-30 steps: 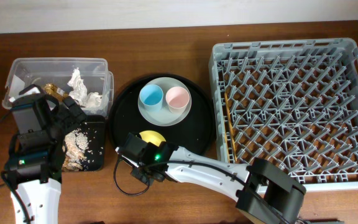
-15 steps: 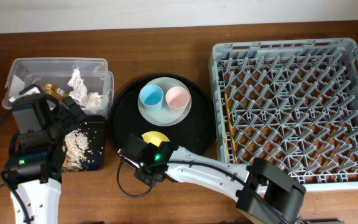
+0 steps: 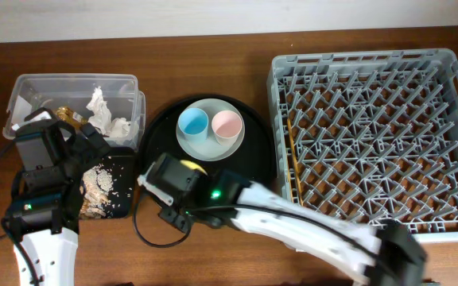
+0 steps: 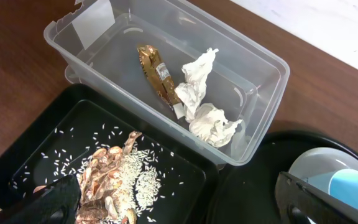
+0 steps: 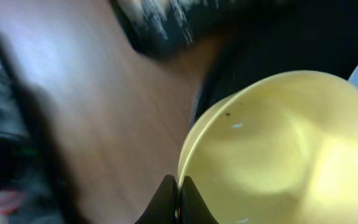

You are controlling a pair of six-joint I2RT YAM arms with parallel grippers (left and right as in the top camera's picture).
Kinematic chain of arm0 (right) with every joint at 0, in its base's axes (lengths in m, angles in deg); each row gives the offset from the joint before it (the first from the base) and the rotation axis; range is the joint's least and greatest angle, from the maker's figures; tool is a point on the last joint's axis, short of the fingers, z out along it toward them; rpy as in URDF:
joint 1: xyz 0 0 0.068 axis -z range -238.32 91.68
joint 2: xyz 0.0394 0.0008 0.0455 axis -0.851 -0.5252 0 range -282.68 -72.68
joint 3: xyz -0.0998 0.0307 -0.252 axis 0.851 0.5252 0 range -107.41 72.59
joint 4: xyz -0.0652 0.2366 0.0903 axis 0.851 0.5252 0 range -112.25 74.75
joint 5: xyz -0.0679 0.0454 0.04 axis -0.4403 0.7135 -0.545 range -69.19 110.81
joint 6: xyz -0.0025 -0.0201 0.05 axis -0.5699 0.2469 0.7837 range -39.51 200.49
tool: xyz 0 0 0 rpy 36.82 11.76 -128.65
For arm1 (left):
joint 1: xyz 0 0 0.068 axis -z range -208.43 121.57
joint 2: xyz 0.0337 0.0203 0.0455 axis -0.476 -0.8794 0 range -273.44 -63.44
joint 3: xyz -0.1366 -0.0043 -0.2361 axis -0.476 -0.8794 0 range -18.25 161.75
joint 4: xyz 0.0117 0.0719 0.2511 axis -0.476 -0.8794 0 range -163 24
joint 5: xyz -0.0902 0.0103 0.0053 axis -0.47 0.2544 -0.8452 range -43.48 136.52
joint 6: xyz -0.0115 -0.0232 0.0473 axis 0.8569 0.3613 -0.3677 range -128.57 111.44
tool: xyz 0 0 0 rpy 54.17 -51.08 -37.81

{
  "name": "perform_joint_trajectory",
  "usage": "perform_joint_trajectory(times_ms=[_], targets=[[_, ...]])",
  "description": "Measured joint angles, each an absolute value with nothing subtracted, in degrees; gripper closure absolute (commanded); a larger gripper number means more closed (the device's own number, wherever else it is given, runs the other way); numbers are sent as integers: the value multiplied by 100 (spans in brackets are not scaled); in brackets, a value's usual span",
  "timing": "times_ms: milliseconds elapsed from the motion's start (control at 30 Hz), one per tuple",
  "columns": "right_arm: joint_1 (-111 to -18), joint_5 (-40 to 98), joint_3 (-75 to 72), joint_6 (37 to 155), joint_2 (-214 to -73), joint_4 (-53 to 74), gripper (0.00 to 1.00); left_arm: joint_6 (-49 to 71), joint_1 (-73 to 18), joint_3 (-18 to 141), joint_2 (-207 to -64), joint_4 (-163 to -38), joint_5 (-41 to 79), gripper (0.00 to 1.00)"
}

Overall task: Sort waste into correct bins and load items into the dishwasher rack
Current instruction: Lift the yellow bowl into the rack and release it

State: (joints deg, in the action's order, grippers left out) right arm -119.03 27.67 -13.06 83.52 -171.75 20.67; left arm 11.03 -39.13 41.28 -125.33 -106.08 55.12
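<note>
The left arm (image 3: 44,246) comes up from the near left corner. The left claw (image 4: 179,202) is spread wide, tilted down and toward the far side. The right arm (image 3: 293,226), blurred, reaches from the near right toward the middle. The right claw (image 5: 176,198) is pinched tight on the yellow bowl (image 5: 272,143) at its rim.
</note>
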Motion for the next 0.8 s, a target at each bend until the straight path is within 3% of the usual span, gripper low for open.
perform_joint_trajectory(times_ms=[100,200,300,467,600,800], targets=[[-11306,3346,-1448,8359,-16163,2261,96,1105,-3913,4128,-12533,-10610,5512,1],[-9492,4378,-1481,8372,-15595,2204,96,1105,-3913,4128,-12535,-10608,5512,1],[-7330,6211,-1485,8383,-15761,1654,96,1105,-3913,4128,-12537,-10606,5512,1],[-5101,8939,-1507,8453,-17136,191,96,1105,-3913,4130,-12537,-10601,5512,1],[-4602,10067,-1496,9071,-18587,-1284,96,1105,-3913,4132,-12537,-10601,5512,1],[-4436,10487,-1496,9436,-19415,-1411,96,1103,-3913,4132,-12537,-10608,5512,1]])
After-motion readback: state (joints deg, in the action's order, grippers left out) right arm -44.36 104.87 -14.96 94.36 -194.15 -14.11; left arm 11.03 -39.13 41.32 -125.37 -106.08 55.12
